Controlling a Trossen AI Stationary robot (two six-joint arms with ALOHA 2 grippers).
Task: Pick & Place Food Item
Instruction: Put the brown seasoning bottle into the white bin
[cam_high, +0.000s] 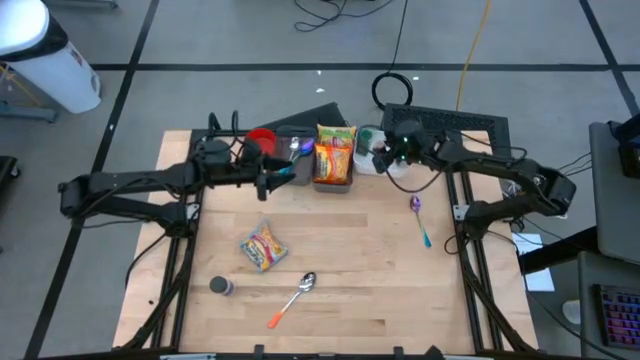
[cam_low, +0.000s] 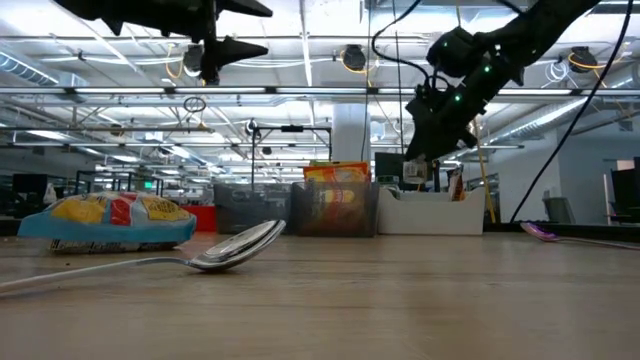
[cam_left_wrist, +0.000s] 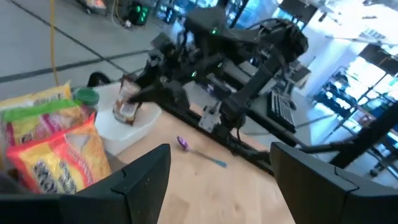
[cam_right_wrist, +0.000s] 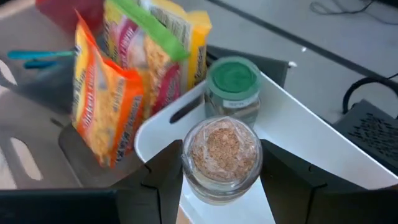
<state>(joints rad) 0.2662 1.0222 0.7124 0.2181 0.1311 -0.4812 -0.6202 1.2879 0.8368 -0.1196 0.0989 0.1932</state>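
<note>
The right gripper is clamped on a jar of brown powder, over the white bin beside a green-lidded jar. The left gripper, fingers apart and empty, hangs near the noodle packets in the grey bin.

Wooden table; lying on it: snack packet, orange-handled spoon, purple spoon, small dark jar; dark mesh basket and white bin along the far edge.
</note>
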